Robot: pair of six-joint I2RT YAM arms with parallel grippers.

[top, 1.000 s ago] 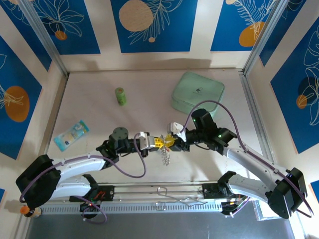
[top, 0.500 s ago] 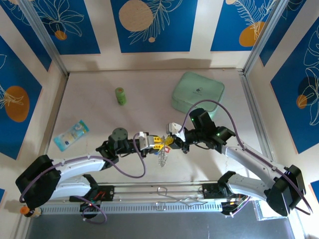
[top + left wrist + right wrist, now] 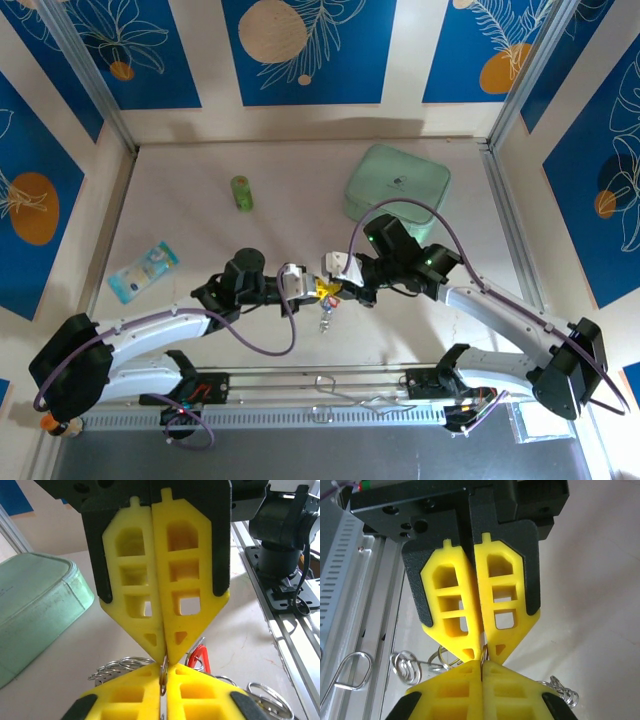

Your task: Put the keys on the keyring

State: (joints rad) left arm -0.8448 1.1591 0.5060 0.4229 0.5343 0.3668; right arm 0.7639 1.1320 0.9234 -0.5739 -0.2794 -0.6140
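**Your two grippers were tip to tip above the middle of the desk (image 3: 190, 225), both pinching the keyring.**

At the far left of the desk lay a blue-and-white packet (image 3: 143, 268), and a small green cylinder (image 3: 240, 192) stood farther back. Your left gripper (image 3: 163, 656) had its yellow fingers pressed together, with a thin wire of the keyring (image 3: 326, 316) clamped at their tips. The spiky ring hung just beneath the point where the grippers touched, and its silvery loops fanned out to either side in the wrist views. A red-tagged key (image 3: 198, 656) showed just behind the left gripper's tips among those loops. You could not tell whether it was threaded on. Your right gripper (image 3: 481, 654) was closed too, nipping the same wire from the opposite side. At the back right sat a mint-green case (image 3: 397, 183), well apart from the grippers.
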